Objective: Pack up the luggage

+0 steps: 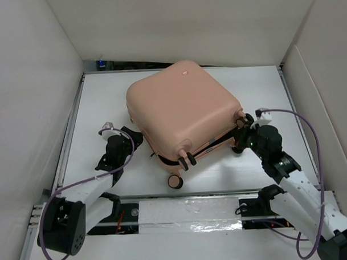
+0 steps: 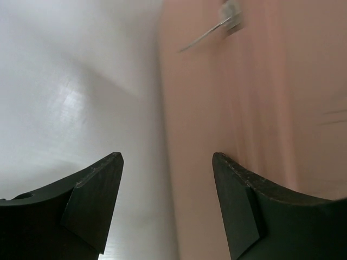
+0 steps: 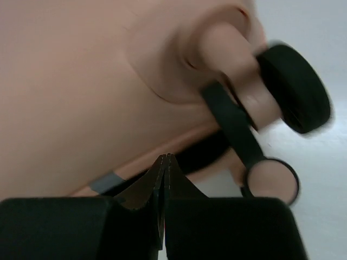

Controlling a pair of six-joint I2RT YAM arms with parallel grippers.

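The peach-pink luggage (image 1: 181, 110) lies flat on the white table, its lid down, with a narrow dark gap (image 1: 211, 144) along its near edge. My left gripper (image 1: 134, 138) is open at the case's left side; in the left wrist view the shell (image 2: 244, 97) fills the right half, close to my right finger (image 2: 238, 200), and the gripper (image 2: 168, 162) holds nothing. My right gripper (image 1: 240, 140) is shut and empty at the case's near right corner; in the right wrist view its tips (image 3: 165, 158) sit just under the shell (image 3: 81, 81), beside a caster wheel (image 3: 295, 89).
Two caster wheels (image 1: 174, 181) stick out toward the near edge of the table. A metal zipper pull (image 2: 230, 13) hangs on the case's left side. White walls enclose the table (image 1: 104, 98) on three sides. A taped rail (image 1: 188, 212) runs along the front.
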